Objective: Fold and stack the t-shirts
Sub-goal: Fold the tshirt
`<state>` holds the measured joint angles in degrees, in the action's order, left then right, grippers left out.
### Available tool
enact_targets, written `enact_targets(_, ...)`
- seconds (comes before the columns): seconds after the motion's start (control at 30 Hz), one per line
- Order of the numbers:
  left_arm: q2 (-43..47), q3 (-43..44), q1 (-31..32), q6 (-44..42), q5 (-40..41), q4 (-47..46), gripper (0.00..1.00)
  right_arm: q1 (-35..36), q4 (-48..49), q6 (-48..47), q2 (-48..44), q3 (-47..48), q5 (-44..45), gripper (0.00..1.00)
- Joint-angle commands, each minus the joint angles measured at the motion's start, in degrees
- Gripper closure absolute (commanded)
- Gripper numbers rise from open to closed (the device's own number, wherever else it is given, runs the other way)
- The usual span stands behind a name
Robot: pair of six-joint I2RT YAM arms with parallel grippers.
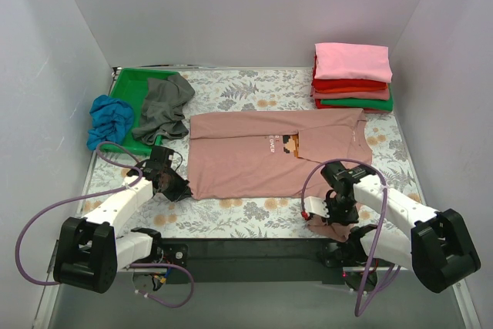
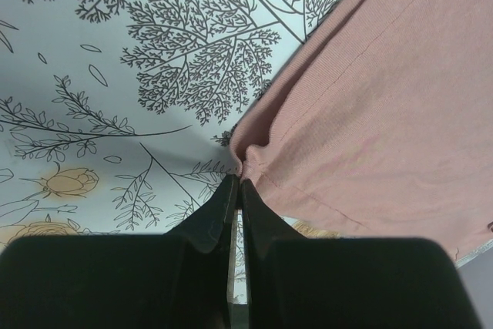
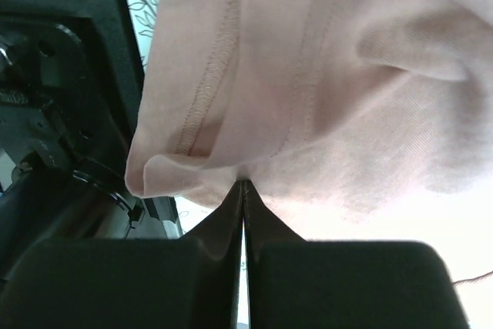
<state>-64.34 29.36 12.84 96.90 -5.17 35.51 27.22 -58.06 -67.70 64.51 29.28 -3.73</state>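
Several folded t-shirts already sit in a neat stack (image 1: 353, 75) at the far right corner of the bench (image 1: 231, 217), a pink one on top with red, pink and green layers showing beneath. The dusty-pink tee (image 1: 254, 163) with the small pixel graphic lies spread across the middle of the floral covering, turned sideways with its collar toward the right, and looks to be the one in hand. The left fingers (image 2: 212, 217) are closed, pinching its near-left corner right at the hem. The right fingers (image 3: 227, 213) are likewise shut on a bunched fold of the same pink cloth, down by the near right edge of the bench. Both ends being held, I judge another fold is about to be made, the far side of this shirt being already folded in. Two more wait at the far left: a grey tee (image 1: 163, 105) crumpled over the green tray (image 1: 127, 82), and a blue tee (image 1: 110, 119) heaped just beside that tray. So the job seems a bit past halfway: one shirt to fold and stack now, then the grey and the blue.
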Motion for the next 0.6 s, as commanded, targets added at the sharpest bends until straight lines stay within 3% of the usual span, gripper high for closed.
enact_targets(0.0, 0.0, 0.3, -0.3, -0.5, -0.5, -0.2, 1.0, -0.1, 11.7, 2.6, 0.0, -1.2, 2.8, 0.99)
enact_targets(0.3, 0.3, 0.2, -0.3, -0.4, -0.3, -0.3, 1.0, -0.5, 25.8, 12.6, 3.8, 4.8, 8.8, 0.99)
enact_targets(0.57, 0.5, 0.3, -0.3, -0.7, -0.2, -0.5, 1.0, -2.9, 24.1, 13.8, 2.3, 10.5, 6.2, 0.98)
